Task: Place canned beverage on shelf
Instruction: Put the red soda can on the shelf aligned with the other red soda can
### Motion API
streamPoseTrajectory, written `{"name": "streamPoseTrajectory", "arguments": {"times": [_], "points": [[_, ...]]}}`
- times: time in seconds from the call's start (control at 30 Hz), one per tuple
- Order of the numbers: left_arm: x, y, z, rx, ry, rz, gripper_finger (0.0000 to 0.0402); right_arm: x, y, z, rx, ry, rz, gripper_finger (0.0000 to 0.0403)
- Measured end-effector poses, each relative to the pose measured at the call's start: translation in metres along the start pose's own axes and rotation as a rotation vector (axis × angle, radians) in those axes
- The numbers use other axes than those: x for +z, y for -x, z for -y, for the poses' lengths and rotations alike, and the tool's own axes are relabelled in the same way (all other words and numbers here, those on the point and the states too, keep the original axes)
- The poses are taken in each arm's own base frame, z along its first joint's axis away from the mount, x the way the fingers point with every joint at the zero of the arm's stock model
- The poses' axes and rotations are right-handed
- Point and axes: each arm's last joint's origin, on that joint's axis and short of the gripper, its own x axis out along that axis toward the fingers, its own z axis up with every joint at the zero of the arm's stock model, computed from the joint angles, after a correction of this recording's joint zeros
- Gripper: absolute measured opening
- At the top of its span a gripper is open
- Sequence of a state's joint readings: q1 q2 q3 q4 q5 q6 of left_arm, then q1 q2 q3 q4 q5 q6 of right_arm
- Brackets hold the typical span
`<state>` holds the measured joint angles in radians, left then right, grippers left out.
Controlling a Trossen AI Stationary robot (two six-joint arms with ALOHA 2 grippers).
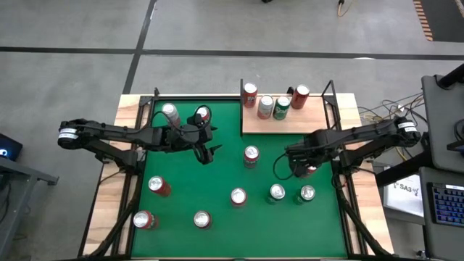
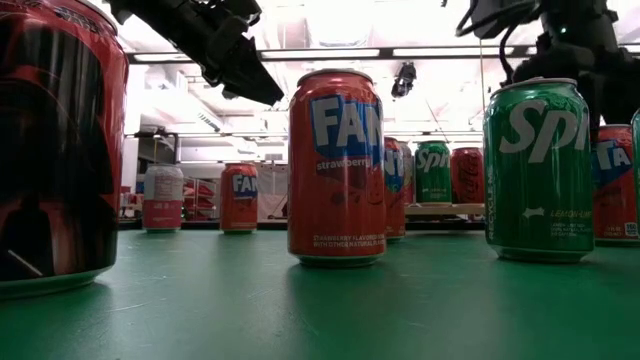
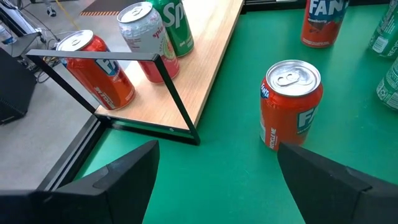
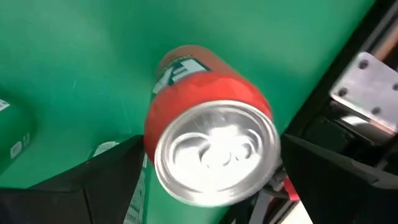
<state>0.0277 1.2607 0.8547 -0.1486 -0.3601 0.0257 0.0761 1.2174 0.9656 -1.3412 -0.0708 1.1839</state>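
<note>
We see the green table (image 1: pixel 225 174) in the lower middle of the high view, its felt dotted with upright cans. At about one o'clock from its centre sits the shelf (image 1: pixel 286 123), a pale wooden board edged with thin black rods, carrying four cans along its far side: a red one (image 1: pixel 250 94), a silver one (image 1: pixel 265 106), a green one (image 1: pixel 281 108) and another red one (image 1: pixel 299 96).

The left arm reaches in from nine o'clock. Its left gripper (image 1: pixel 206 150) hangs over the felt at roughly eleven o'clock from centre, fingers spread and holding nothing; in the left wrist view we find a red can (image 3: pixel 290 102) standing upright between and beyond the two dark fingers (image 3: pixel 118 180), apart from them, just beside the near corner of the shelf.

The right arm comes in from three o'clock. Its right gripper (image 1: pixel 296 168) is low at about three o'clock from centre, jaws wide on either side of a red canned beverage (image 4: pixel 211 146). In the right wrist view the can looks tilted between the fingers; we cannot tell whether they press it.

Loose cans stand from six to eight o'clock, with two green ones (image 1: pixel 276 193) near five.
</note>
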Motion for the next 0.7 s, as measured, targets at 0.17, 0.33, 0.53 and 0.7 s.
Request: {"name": "streamPoseTrajectory", "arguments": {"times": [0.17,0.33,0.53,0.7], "points": [[0.000,0.000,0.000,0.000,0.000,0.000,0.0311,0.001,-0.011,-0.001,0.014,0.004,0.007,0.0346],[0.000,0.000,0.000,0.000,0.000,0.000,0.0311,0.001,-0.014,-0.001,0.014,0.005,0.008,0.0306],[0.002,0.000,0.000,0.000,0.005,0.016,0.0311,0.001,-0.014,-0.001,0.013,0.005,0.011,0.0292],[0.004,0.000,0.000,0.000,0.000,0.038,0.0311,0.002,-0.007,-0.002,0.007,0.028,0.041,0.0292]]}}
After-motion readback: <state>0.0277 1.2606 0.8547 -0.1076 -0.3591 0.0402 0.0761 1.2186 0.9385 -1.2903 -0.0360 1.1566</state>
